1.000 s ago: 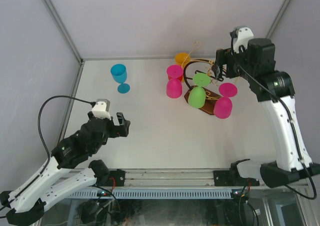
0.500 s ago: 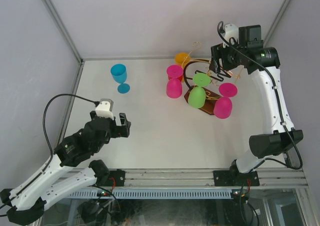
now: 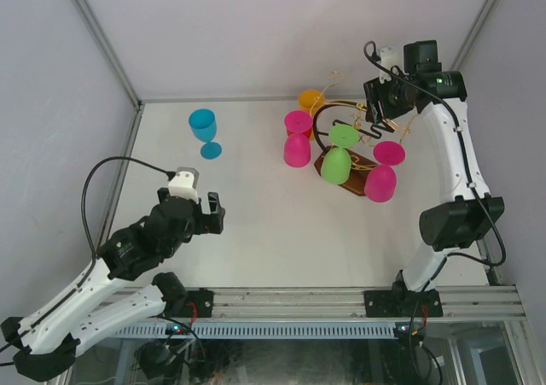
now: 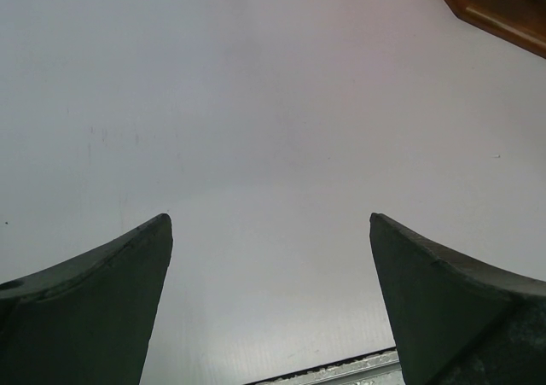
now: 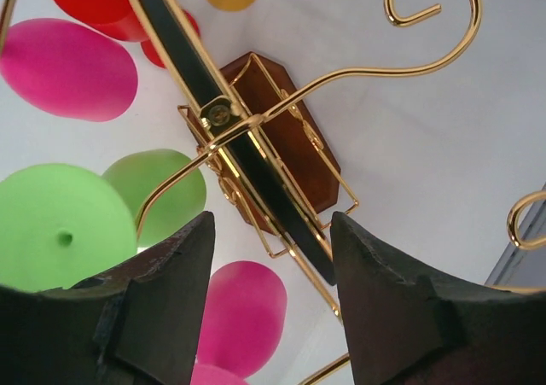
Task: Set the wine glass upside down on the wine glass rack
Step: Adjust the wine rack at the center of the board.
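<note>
Plainly, we see the left gripper (image 3: 211, 212) hanging over the table (image 3: 281, 231) with its jaws spread wide and nothing between them. Our right gripper (image 3: 374, 119) hovers above the rack (image 5: 299, 146) at the far right of the table, jaws apart and holding nothing; the gold wire runs beneath them. A green glass (image 3: 335, 165) hangs bowl-down on the rack just beside that gripper, with two pink glasses (image 3: 297, 149) and an orange glass (image 3: 310, 100) near it. A blue glass (image 3: 203, 125) stands upright on the table, well apart to the left.
</note>
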You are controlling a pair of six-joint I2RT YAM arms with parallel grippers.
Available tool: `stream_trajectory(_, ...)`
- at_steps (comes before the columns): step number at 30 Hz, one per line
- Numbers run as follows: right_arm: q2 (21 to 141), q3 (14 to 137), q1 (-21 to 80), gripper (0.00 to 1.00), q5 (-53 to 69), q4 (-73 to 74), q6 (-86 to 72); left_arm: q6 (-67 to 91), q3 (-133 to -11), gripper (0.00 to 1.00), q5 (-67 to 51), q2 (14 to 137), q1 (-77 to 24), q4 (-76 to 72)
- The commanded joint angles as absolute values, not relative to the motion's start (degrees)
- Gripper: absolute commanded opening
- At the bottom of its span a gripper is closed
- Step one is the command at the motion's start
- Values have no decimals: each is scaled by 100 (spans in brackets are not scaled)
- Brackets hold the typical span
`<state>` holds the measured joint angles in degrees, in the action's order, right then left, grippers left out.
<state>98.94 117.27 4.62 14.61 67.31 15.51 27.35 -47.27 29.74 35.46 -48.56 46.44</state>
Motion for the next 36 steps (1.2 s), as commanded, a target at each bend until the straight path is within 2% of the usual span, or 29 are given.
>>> stream_trajectory(1,10038,12020,379,56,1407,6551,1776,2610,-4755,100,2927,3592,-4818,4517)
stream_trajectory(9,10413,12345,337,54,1478,6666,1992,2595,-4752,100,2940,3626,-4819,4509)
stream_trajectory(16,10496,12369,343,40,1804,6709,2016,2577,-4755,100,2940,3686,-4816,4487)
stream_trajectory(20,10451,12322,350,37,2009,6731,2100,2567,-4750,100,2910,3715,-4816,4473)
stream_trajectory(24,10435,12260,370,36,1998,6785,2212,2562,-4747,100,2900,3728,-4816,4466)
stream_trajectory(31,10429,12107,471,47,1848,6651,2250,2550,-4745,100,2883,3770,-4817,4447)
stream_trajectory(36,10499,12149,493,44,1841,6636,2254,2553,-4745,100,2891,3766,-4821,4448)
